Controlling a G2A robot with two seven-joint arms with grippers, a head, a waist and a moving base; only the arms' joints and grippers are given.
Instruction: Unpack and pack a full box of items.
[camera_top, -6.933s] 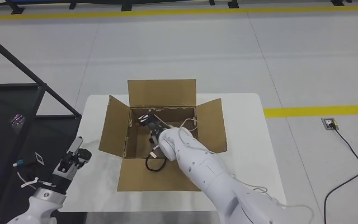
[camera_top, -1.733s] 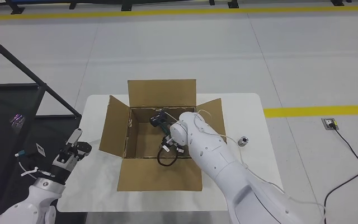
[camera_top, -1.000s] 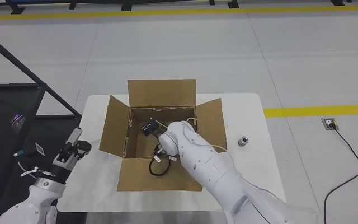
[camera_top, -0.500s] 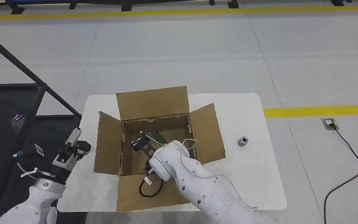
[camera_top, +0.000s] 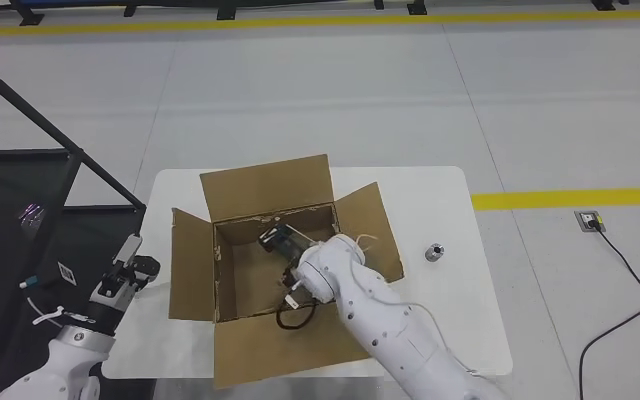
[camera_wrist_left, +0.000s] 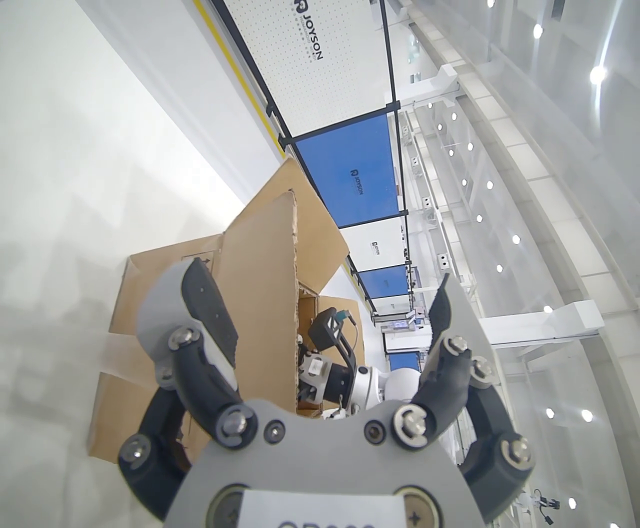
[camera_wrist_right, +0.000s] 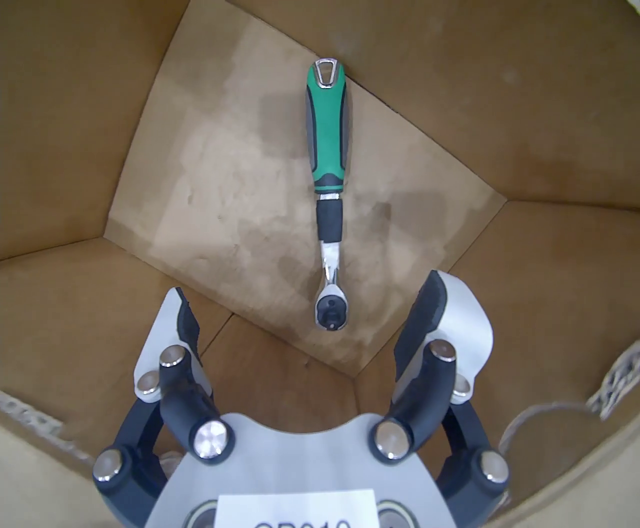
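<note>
Your box (camera_wrist_right: 215, 220) is plain brown cardboard, matt, with a blotched floor and rough, fluted cut edges. The ratchet (camera_wrist_right: 327, 165) you see has a green and grey handle that looks like matt rubbery plastic, and a bright polished metal neck and head. On the right gripper (camera_wrist_right: 306, 295) you find matt black pads (camera_wrist_right: 419, 320) backed by smooth pale shells, with shiny metal screws (camera_wrist_right: 212, 439); the left gripper (camera_wrist_left: 320, 280) looks the same. Your table (camera_top: 440, 195) is smooth matt white.

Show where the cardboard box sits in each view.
Top view: cardboard box on the table, flaps open.
Left wrist view: its outer wall and raised flap, beyond the left gripper.
Right wrist view: its inner walls and floor, ratchet wrench lying there.
Shared landmark: right gripper, inside the box.
</note>
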